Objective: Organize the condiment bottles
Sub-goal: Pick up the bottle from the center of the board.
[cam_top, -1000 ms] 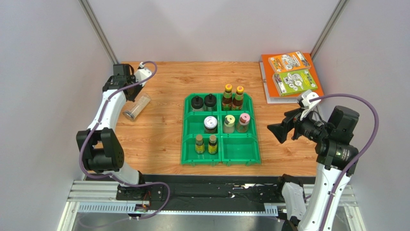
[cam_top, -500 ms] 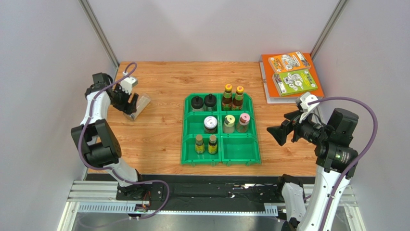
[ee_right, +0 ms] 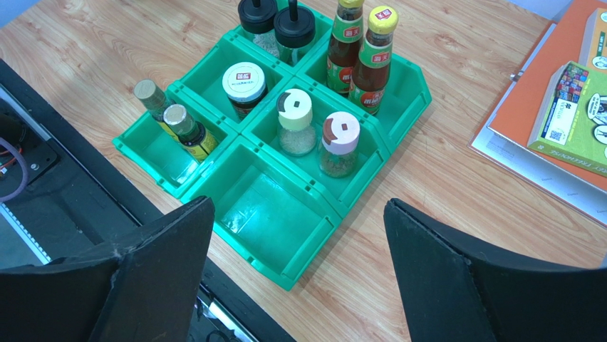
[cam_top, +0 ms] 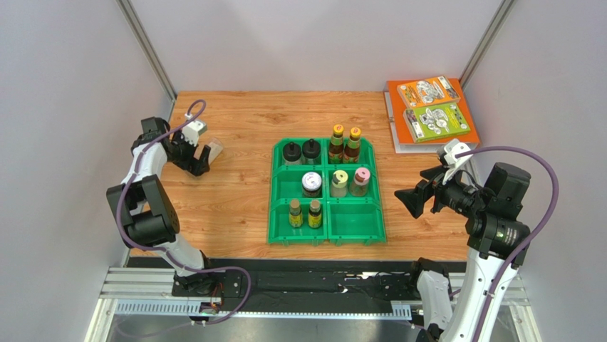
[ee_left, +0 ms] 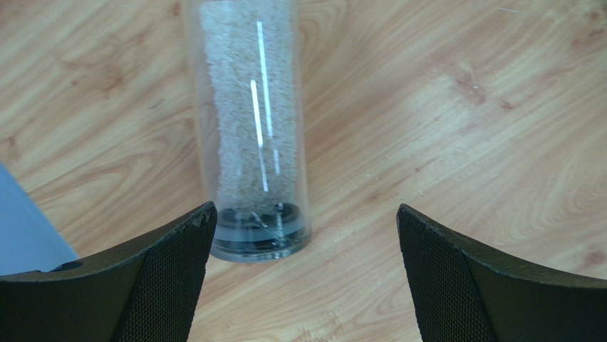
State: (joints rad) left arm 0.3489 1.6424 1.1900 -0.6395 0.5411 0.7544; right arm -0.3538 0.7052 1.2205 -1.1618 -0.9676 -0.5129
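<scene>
A clear jar [ee_left: 251,121] of pale grains lies on its side on the wood, its dark cap end [ee_left: 260,234] toward me. My left gripper [ee_left: 305,212] is open. The jar's end sits just ahead of the tips, close to the left finger [ee_left: 167,285], and nothing is between the fingers. From above, the left gripper [cam_top: 199,158] covers most of the jar [cam_top: 214,148]. The green bin [cam_top: 271,194] holds several upright condiment bottles, among them two black-capped ones [cam_top: 291,152] and two yellow-capped ones [cam_top: 337,142]. My right gripper [cam_top: 411,199] hangs open to the right of the bin.
The bin's front-right compartment [ee_right: 274,214] holds nothing. Orange and green books [cam_top: 431,107] lie at the back right corner. The side wall stands close behind the left arm. The table's near edge and a black rail [ee_right: 43,164] run below the bin.
The left arm came down a little beside the lying jar, and its jaws went from nearly shut to wide open. The right arm barely moved.
</scene>
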